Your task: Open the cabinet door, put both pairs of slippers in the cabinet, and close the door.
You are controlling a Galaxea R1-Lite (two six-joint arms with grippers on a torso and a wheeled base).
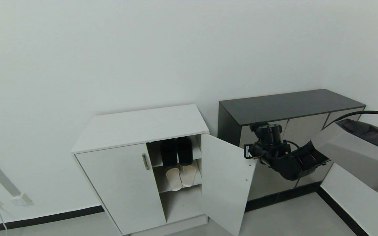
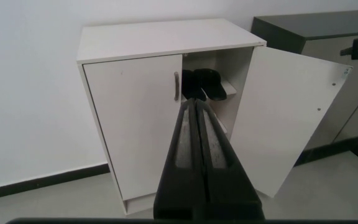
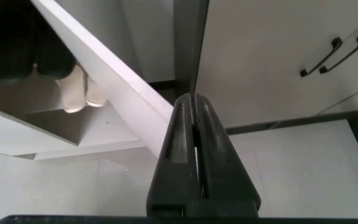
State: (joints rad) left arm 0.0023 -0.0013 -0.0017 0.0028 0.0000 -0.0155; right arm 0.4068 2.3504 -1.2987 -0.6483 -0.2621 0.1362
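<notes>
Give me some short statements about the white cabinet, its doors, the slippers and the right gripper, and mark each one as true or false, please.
1. The right-hand door of the white wooden cabinet stands open. True.
2. The pair of black slippers lies on the floor before the cabinet. False: it is on the top shelf inside.
3. The pair of cream slippers lies on the shelf just below the black pair. True.
4. The right gripper holds a slipper. False: it is shut and empty, near the open door's outer edge.
5. The left-hand door is open too. False: it is closed.
</notes>
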